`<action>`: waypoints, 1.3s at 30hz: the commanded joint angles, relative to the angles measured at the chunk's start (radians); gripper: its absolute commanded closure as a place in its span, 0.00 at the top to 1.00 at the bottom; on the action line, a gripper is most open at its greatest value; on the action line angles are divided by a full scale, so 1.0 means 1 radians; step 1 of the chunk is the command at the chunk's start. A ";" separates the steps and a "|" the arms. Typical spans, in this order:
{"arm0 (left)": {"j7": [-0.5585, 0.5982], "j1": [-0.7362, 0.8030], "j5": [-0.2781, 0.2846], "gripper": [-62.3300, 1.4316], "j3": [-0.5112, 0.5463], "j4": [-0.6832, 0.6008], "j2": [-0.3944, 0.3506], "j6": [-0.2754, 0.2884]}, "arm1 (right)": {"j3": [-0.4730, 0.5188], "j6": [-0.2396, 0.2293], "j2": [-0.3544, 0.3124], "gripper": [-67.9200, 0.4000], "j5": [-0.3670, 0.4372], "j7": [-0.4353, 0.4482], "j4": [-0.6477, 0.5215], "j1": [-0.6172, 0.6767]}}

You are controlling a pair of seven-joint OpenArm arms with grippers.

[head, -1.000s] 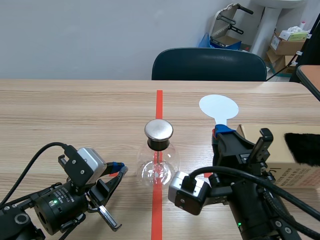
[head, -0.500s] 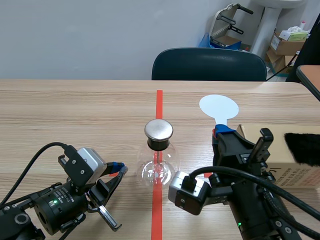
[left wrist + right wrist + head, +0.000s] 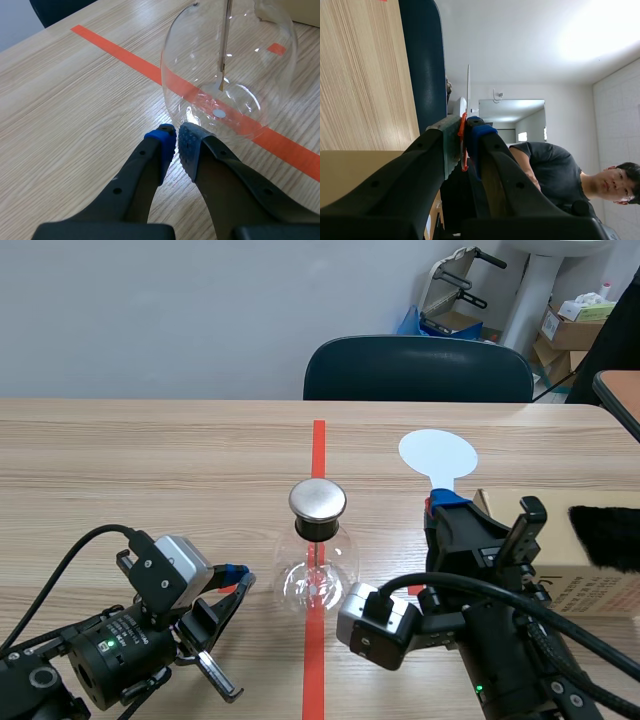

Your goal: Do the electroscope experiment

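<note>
Light wood-grain table (image 3: 150, 460): beneath the clear round glass electroscope flask (image 3: 317, 578), with an orange-red tape line passing under the flask and away toward the far edge.

Dark blue padded chair (image 3: 418, 370): beyond the flask, behind the far table edge, a little to the right.

Brown cardboard box (image 3: 585, 585): right of the flask, well apart, lying flat on the table.

Black fur pad (image 3: 605, 535): on top of the box.

Flask itself: upright on the tape line, between the two arms. Thin metal rod (image 3: 222, 50) hanging inside, ending above the glass floor.

White flat oval paddle (image 3: 437, 453): right of the flask and farther back, held level above the table by its stem.

Round brushed-metal cap (image 3: 318, 500): on the flask's black neck.

Right gripper (image 3: 465, 131): right of the flask, jaws pinching the paddle's stem.

Left gripper (image 3: 176, 142): left of the flask, low over the table, jaws pressed together on nothing, blue pads (image 3: 162, 142) just beside the flask's base; contact with the glass not discernible.
</note>
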State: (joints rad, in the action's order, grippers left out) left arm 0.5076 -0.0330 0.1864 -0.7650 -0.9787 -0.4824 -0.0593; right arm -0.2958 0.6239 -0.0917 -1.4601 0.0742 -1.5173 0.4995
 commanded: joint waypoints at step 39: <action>0.016 -0.001 0.003 0.12 0.004 -0.017 0.005 -0.001 | 0.003 0.011 -0.022 0.02 -0.001 0.232 -0.009 -0.001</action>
State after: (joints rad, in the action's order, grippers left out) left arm 0.5076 -0.0330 0.1864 -0.7650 -0.9787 -0.4824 -0.0593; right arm -0.2958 0.6243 -0.1081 -1.4601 0.3004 -1.5173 0.4995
